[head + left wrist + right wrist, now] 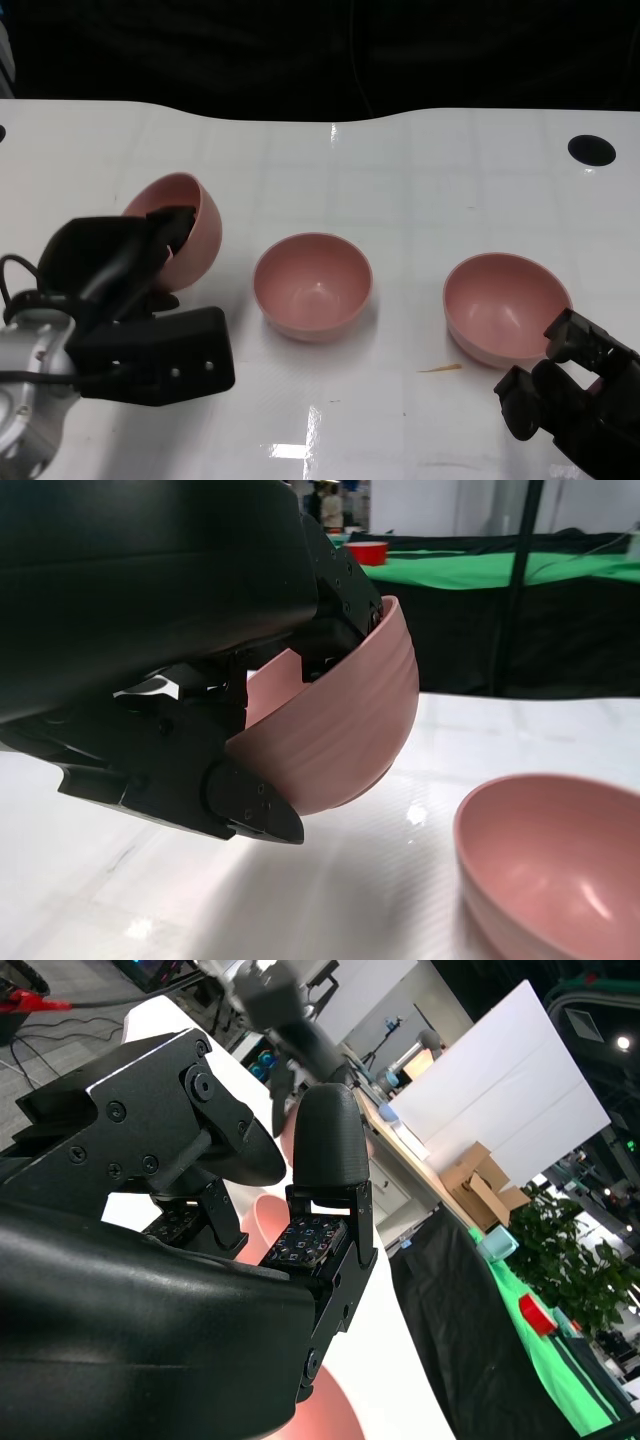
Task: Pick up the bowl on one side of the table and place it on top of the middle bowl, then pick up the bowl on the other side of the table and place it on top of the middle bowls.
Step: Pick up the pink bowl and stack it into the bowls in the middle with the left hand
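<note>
Three pink bowls are on the white table. My left hand [120,262] grips the left bowl [188,235] by its rim, tipped on its side and lifted off the table; the left wrist view shows that bowl [340,725] pinched between my fingers. The middle bowl [312,285] sits upright, also seen at the lower right [560,865] in the left wrist view. The right bowl [505,305] stands upright on the table. My right hand [570,385] is just in front of it, fingers apart, holding nothing.
A black round hole [591,150] marks the table's far right. A small yellowish sliver [440,369] lies in front of the right bowl. The table's far edge [320,112] meets a dark backdrop.
</note>
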Robot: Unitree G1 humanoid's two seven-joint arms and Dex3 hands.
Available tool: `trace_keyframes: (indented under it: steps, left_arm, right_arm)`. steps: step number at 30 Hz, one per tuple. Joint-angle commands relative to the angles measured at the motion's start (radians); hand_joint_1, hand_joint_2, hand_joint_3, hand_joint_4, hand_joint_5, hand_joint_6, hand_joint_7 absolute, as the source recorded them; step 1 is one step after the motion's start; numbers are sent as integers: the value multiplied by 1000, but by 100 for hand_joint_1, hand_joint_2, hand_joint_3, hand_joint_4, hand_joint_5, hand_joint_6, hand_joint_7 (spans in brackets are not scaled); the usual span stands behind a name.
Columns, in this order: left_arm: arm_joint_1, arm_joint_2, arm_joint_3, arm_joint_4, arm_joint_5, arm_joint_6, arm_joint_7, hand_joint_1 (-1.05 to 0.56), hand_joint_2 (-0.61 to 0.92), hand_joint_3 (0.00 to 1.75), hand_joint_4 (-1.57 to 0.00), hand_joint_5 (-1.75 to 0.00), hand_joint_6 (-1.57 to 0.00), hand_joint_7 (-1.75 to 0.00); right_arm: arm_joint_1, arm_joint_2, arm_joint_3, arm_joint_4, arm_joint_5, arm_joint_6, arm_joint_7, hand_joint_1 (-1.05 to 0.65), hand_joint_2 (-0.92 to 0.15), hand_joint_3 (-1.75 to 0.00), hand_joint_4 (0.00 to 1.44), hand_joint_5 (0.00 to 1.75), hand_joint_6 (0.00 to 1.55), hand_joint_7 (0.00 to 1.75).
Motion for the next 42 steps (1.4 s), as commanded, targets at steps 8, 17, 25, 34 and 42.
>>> trace_keyframes:
  steps: [8,17,25,34,42]
  left_arm:
    - [-155,95,14,-131,-81,-105,-273,5,84,30,-71,-175,-55,-174]
    - [-313,67,-62,-114,-29,-116,-413,-8,91,24,-67,-175,-55,-171]
    - [-403,17,-126,-2,-16,-203,-414,-11,91,12,-70,-175,-51,-175]
    - [-435,-42,-188,90,-2,-216,-444,-19,92,8,-88,-108,-104,-29]
    - [-419,-49,-216,145,15,-254,-425,-18,92,16,-89,-123,-124,-6]
  right_arm:
    - [-3,-4,-1,15,-4,-7,10,-3,-49,-125,84,175,86,136]
    - [1,5,11,5,-16,-11,-4,-4,-47,-125,84,175,87,135]
    - [15,8,31,-11,-26,-15,-9,-4,-49,-121,84,175,85,137]
    - [38,37,58,-36,-42,-44,-15,-6,-48,-119,83,175,83,140]
    - [45,54,69,-30,-45,-83,-1,-5,-51,-112,81,175,82,138]
